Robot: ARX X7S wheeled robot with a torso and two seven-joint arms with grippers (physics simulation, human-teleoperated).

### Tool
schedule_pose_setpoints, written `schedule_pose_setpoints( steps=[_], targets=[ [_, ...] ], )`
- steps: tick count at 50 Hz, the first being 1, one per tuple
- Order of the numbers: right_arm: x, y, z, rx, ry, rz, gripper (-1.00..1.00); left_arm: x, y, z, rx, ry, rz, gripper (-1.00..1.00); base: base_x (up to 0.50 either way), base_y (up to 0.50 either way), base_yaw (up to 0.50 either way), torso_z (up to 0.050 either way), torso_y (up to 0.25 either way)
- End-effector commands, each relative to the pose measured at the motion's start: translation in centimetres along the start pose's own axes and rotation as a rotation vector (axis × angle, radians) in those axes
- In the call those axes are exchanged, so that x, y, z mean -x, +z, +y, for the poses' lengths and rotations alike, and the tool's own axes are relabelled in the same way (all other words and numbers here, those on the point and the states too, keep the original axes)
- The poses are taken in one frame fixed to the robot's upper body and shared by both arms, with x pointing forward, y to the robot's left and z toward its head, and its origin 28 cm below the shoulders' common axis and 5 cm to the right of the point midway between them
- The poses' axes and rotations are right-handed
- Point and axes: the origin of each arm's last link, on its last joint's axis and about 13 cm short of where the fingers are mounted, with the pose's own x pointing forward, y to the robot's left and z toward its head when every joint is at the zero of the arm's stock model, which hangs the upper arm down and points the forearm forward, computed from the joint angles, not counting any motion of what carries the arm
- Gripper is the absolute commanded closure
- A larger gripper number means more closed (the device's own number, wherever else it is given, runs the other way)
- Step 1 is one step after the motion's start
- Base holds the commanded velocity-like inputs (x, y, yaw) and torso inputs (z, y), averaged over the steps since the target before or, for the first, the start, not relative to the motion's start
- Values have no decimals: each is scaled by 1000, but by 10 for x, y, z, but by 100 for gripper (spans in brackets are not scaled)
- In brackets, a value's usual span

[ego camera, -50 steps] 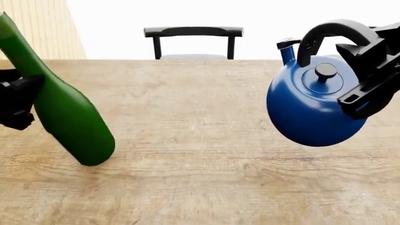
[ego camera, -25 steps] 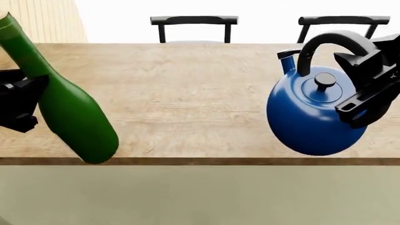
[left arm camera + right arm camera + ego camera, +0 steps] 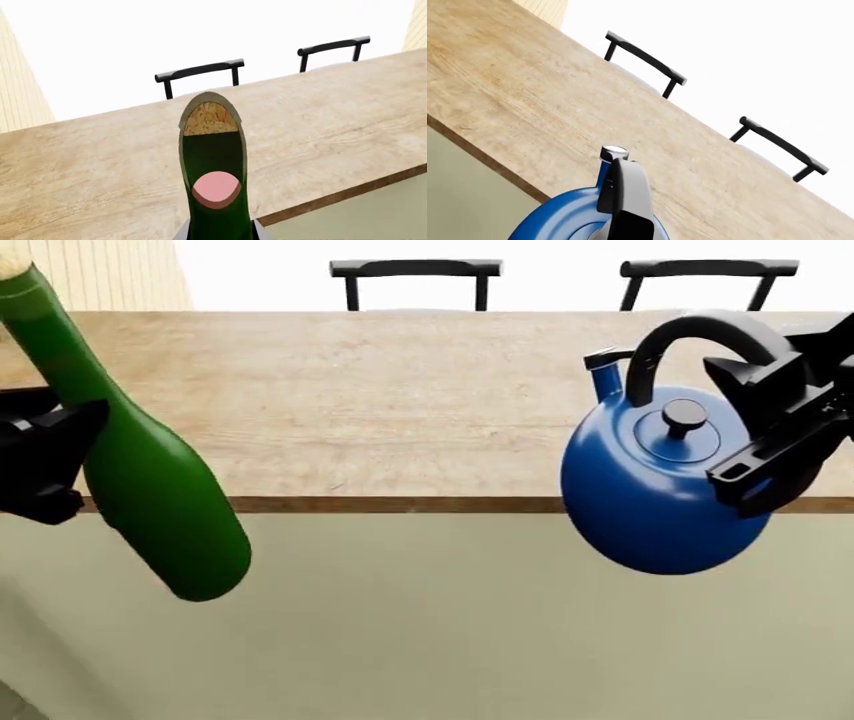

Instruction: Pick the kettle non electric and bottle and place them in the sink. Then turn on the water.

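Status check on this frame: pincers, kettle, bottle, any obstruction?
Left pincer shut on bottle, tilted, airborne. Right pincer shut on kettle handle, airborne. Both at table near edge. Sink not in view; nothing blocking.

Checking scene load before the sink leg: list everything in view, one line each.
wine bottle: 1, dark green, cork-coloured top, tilted, held off the table at the head view's left.
stovetop kettle: 1, glossy blue, black arched handle and lid knob, held in the air at the head view's right.
table: 1, light wood, beyond both held things, near edge in view.
chairs: 2, black backs, at the table's far side.
table's side: pale grey-green, below the table's edge.
left tool: 1, black, shut on the bottle's body.
right tool: 1, black, shut on the kettle's handle.
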Motion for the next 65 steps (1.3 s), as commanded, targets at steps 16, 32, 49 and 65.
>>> schedule_pose_setpoints(
  steps=[16,32,49,65],
  targets=[
    [-2,1,-3,10,-82,-56,100,9,17,2,-34,37,-120,100,0,0,375,1,2],
    [-5,2,-2,11,-67,-53,100,10,16,2,-32,37,-121,100,0,0,500,1,1],
    [-8,4,0,17,-57,-51,100,11,16,3,-27,39,-131,100,0,0,500,1,2],
    [-7,9,1,18,-51,-54,100,13,15,4,-25,41,-138,100,0,0,500,1,2]
  ],
)
